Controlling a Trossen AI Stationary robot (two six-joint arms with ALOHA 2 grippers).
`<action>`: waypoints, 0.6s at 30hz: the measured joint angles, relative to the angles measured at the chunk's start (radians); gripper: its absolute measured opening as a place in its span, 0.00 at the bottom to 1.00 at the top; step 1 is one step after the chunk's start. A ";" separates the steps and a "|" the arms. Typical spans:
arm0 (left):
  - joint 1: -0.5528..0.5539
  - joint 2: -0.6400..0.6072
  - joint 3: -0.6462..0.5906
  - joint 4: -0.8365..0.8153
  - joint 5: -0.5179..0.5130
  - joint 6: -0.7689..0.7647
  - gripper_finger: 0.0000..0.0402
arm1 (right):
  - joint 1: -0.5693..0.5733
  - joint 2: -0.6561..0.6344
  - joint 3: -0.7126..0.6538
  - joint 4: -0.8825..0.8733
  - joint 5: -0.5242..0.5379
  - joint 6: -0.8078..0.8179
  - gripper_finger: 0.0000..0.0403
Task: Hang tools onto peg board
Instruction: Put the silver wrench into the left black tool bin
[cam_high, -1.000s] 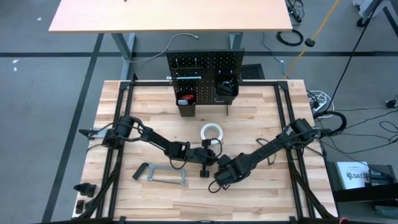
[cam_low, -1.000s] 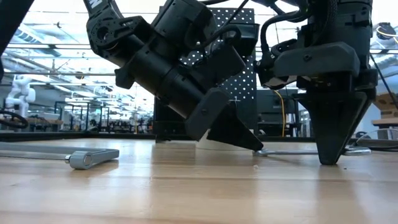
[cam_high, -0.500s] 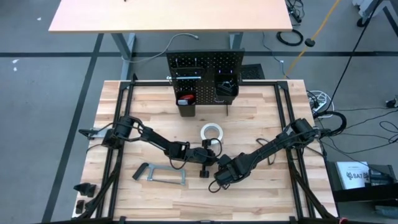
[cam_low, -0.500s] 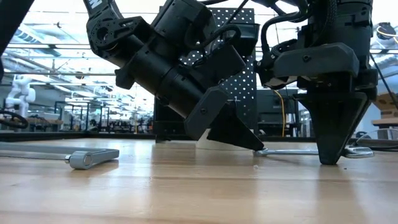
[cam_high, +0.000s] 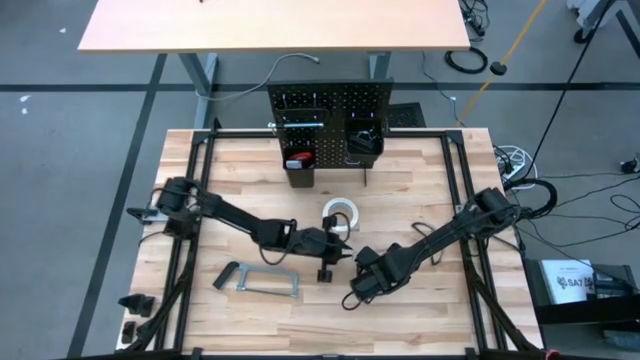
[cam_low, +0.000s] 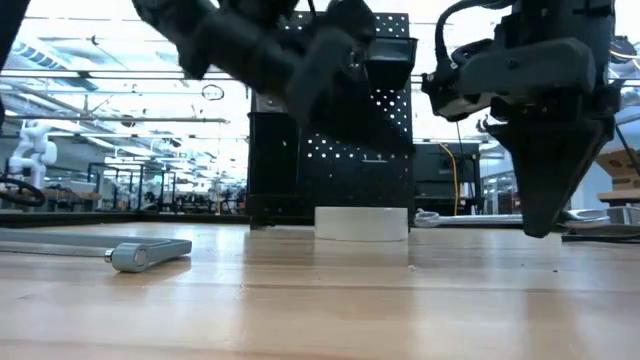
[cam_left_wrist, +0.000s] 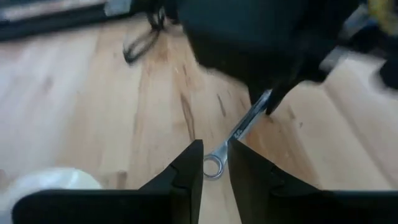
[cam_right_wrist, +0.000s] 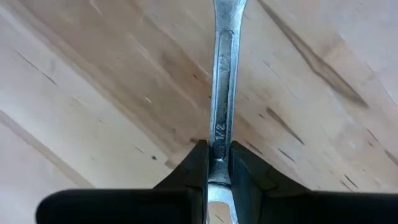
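Observation:
The small silver wrench (cam_left_wrist: 239, 129) lies about level just above the tabletop. My right gripper (cam_right_wrist: 217, 163) points straight down at the table's middle (cam_high: 365, 280) and is shut on it. My left gripper (cam_left_wrist: 215, 158) hangs above the wrench's ring end (cam_left_wrist: 212, 167), slanting down, fingers a little apart and touching nothing. The white tape roll (cam_high: 340, 213) lies flat on the table behind them. The grey hacksaw lies flat at the near left. The black peg board (cam_high: 330, 115) stands upright at the far edge. My right gripper pinches the wrench's shaft (cam_right_wrist: 220, 134) between its two fingers, near the end away from the ring. The fingers come from above, pointing down, and lie across the shaft. The wrench sticks out about level toward my left gripper, just clear of the table (cam_low: 470, 217).
Two black bins (cam_high: 300, 165) (cam_high: 362, 148) hang on the peg board's front, with tools on its hooks. Dark frame rails (cam_high: 195, 190) run along the table's left and right sides. Bare wood (cam_high: 420, 190) lies between the tape roll and the right rail.
My left gripper has come off the wrench's ring end and risen well above the table. My right gripper has lifted slightly with the wrench, which has left the tabletop.

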 joint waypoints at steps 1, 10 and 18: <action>-0.002 -0.025 -0.009 -0.002 0.001 0.007 0.20 | 0.006 0.000 0.000 -0.010 0.004 0.008 0.09; 0.016 -0.245 -0.200 0.126 0.007 0.018 0.20 | 0.097 -0.104 0.002 -0.024 0.225 0.083 0.08; 0.028 -0.379 -0.322 0.310 0.059 -0.150 0.20 | 0.136 -0.178 0.003 0.068 0.518 -0.049 0.08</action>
